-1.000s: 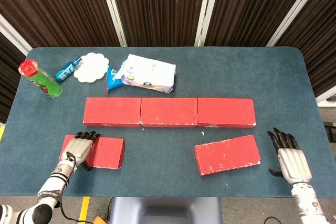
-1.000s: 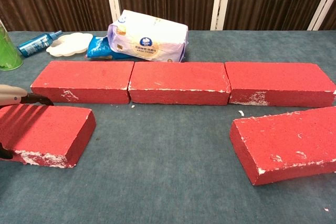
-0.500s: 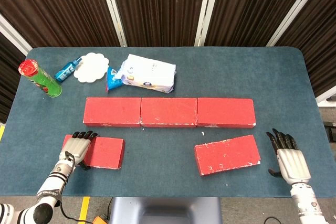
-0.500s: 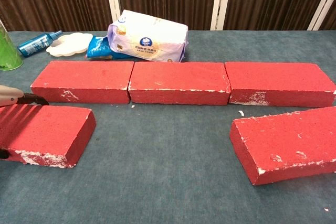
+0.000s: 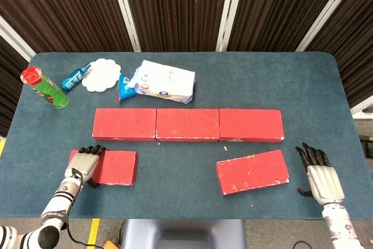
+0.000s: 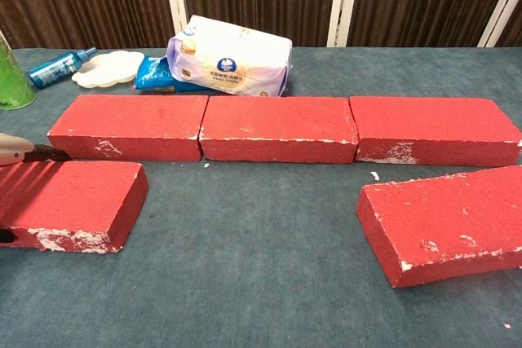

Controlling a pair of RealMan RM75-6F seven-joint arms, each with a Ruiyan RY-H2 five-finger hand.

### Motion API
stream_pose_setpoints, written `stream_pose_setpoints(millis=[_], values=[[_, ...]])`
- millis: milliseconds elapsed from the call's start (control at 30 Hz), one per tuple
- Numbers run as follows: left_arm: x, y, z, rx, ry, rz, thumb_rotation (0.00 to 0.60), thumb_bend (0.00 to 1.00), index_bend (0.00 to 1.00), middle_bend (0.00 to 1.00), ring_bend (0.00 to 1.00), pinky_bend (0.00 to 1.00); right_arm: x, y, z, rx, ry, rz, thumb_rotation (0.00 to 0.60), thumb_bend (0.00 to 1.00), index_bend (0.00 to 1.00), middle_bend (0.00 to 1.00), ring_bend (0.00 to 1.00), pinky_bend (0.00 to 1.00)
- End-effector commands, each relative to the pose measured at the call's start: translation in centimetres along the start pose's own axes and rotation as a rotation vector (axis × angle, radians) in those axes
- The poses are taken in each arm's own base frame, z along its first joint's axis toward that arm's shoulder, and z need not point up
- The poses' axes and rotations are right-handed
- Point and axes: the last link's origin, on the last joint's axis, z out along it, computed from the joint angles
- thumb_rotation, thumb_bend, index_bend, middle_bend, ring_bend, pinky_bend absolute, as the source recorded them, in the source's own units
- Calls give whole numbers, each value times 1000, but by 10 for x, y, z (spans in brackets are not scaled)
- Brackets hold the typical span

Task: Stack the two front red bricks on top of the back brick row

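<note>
Three red bricks form the back row (image 5: 187, 125), end to end across the table's middle, also seen in the chest view (image 6: 277, 126). The front left brick (image 5: 115, 167) lies flat near the table's front edge. My left hand (image 5: 84, 164) grips its left end, fingers over the top and thumb at the front side; in the chest view only its fingers (image 6: 16, 151) show beside that brick (image 6: 73, 193). The front right brick (image 5: 252, 171) lies skewed on the table (image 6: 444, 222). My right hand (image 5: 319, 174) is held open above the cloth just right of it, touching nothing.
Behind the row lie a white wipes pack (image 5: 165, 81) over a blue packet (image 5: 125, 87), a white plate (image 5: 100, 74), a blue bottle (image 5: 76, 76) and a green can (image 5: 45, 87) at the far left. The table's front edge (image 5: 186, 218) runs close to both hands.
The front left brick has slid slightly back on the table under my left hand. The right hand and other bricks have not moved.
</note>
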Motion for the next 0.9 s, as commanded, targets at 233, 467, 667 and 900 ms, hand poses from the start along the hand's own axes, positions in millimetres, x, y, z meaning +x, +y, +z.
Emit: stream_pose_setpoints(millis=[233,467,667,900], values=[[-1,-4,1,23,-9,9,600,230,0,114,3,166,0,0,0,0,-1,1,600,0,144,54,0,0],[4,-8,-8,37,11,12,600,238,0,144,17,179,0,0,0,1,2,3,600,0,144,54,0,0],[19,-21,-36,65,70,16,600,239,0,136,14,172,1,0,0,3,2,6,600,0,144,54,0,0],[54,-21,-63,63,157,35,600,239,0,131,12,167,7,3,-1,10,25,13,600,0,144,54,0,0]])
